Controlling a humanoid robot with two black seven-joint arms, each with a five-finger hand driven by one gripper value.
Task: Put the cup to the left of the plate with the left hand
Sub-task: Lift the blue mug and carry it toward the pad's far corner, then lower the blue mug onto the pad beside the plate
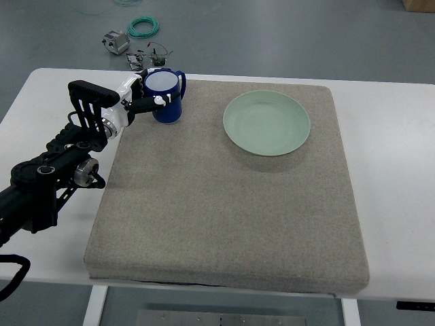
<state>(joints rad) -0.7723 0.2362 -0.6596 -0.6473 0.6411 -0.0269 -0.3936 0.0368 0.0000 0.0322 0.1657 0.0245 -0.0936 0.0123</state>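
left hand (139, 100) with fingers clamped on the blue cup (165, 96), left of the green plate (266, 122). a careless release could tip the cup on the soft mat (224, 224).

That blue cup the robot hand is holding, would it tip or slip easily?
The blue cup looks rigid and glossy, so it may be slippery in the left robot hand. It is taller than wide and will stand on soft grey mat, so a sideways push might tip it.

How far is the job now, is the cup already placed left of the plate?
Nearly done. The blue cup is held upright over the grey mat, left of the green plate. The left hand has its fingers around the cup. What remains is setting the cup down, letting go and pulling the arm away.
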